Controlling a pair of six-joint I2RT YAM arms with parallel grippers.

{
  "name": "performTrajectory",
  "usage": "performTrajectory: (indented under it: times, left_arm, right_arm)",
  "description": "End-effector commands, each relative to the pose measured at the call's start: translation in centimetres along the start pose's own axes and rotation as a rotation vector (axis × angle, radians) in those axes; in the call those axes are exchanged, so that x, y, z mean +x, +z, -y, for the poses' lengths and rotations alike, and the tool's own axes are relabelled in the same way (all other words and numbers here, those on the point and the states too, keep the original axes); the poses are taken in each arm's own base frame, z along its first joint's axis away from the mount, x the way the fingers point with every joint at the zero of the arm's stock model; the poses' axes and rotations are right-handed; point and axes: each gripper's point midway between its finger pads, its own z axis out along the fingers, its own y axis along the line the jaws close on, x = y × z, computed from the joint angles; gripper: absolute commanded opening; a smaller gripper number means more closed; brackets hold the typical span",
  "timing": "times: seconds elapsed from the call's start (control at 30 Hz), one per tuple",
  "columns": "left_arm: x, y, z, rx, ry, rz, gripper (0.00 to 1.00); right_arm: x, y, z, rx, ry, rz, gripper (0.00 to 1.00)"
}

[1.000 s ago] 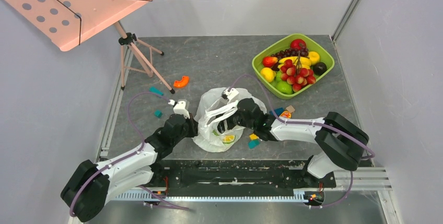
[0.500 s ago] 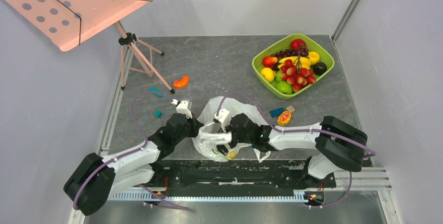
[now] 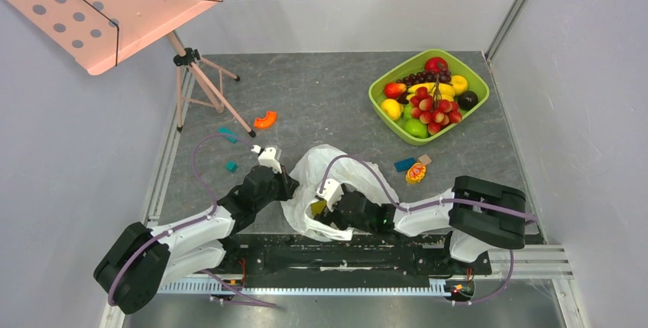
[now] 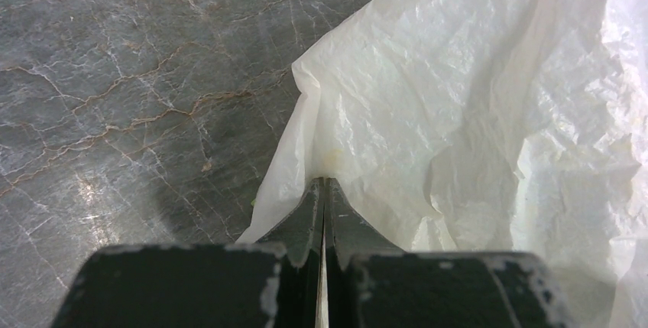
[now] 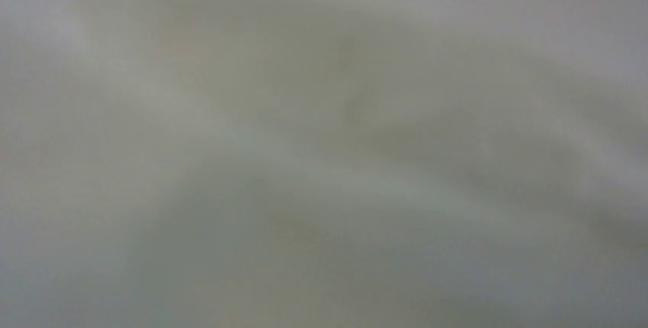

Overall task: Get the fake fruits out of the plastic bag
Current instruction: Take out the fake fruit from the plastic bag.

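The white plastic bag (image 3: 348, 175) lies crumpled at the near middle of the table. My left gripper (image 3: 289, 188) is shut on its left edge; in the left wrist view the closed jaws (image 4: 325, 184) pinch a fold of the bag (image 4: 458, 99). My right gripper (image 3: 325, 207) reaches into the bag's mouth from the right, its fingers hidden by the film. A small yellow-green fruit (image 3: 316, 207) shows inside the bag by its tip. The right wrist view shows only blurred white film.
A green tray (image 3: 380, 102) full of fruit stands at the far right. An orange-yellow piece (image 3: 416, 173), a blue block (image 3: 404, 164) and a brown block (image 3: 424, 159) lie right of the bag. An orange curved piece (image 3: 264, 120), teal blocks (image 3: 231, 166) and a music-stand tripod (image 3: 200, 83) are at the left.
My right gripper has moved nearer and down, going deeper into the bag. The bag has shifted a little nearer. My left gripper keeps its hold.
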Motion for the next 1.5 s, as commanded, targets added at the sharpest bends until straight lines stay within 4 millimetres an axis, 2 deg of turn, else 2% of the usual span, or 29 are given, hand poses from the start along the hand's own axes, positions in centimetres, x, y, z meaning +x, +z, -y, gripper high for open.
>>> performTrajectory:
  times: [0.0,0.17,0.33,0.53,0.73,0.87,1.0,1.23,1.47]
  left_arm:
    - [0.1,0.1,0.1,0.011,-0.016,0.004,0.02]
    - [0.6,0.4,0.3,0.027,-0.011,-0.014,0.02]
    - [0.9,0.9,0.9,0.055,-0.007,-0.040,0.02]
    - [1.5,1.6,1.7,0.095,-0.003,-0.075,0.02]
    - [2.0,2.0,1.7,0.097,-0.003,-0.097,0.02]
    - [2.0,1.9,1.5,0.090,-0.001,-0.092,0.02]
    - [2.0,1.7,1.4,0.087,-0.002,-0.088,0.02]
    - [2.1,1.6,1.2,0.080,-0.001,-0.083,0.02]
    - [2.0,1.6,1.1,0.076,-0.006,-0.077,0.02]
  right_arm:
    - [0.8,0.1,0.7,0.048,0.044,0.037,0.86]
    - [-2.4,0.1,0.9,0.066,0.032,0.126,0.92]
    - [-4.5,2.1,1.2,0.122,-0.043,0.079,0.96]
    - [-4.8,3.9,1.4,0.170,-0.077,0.023,0.96]
    - [-4.2,3.9,2.4,0.240,-0.081,-0.002,0.97]
    - [-3.3,3.5,2.6,0.250,-0.056,-0.013,0.93]
    - [-2.5,3.1,2.7,0.252,-0.022,-0.006,0.85]
    - [-3.8,1.8,2.4,0.215,0.003,0.072,0.61]
    - [-5.6,-0.4,2.6,0.212,0.024,0.131,0.58]
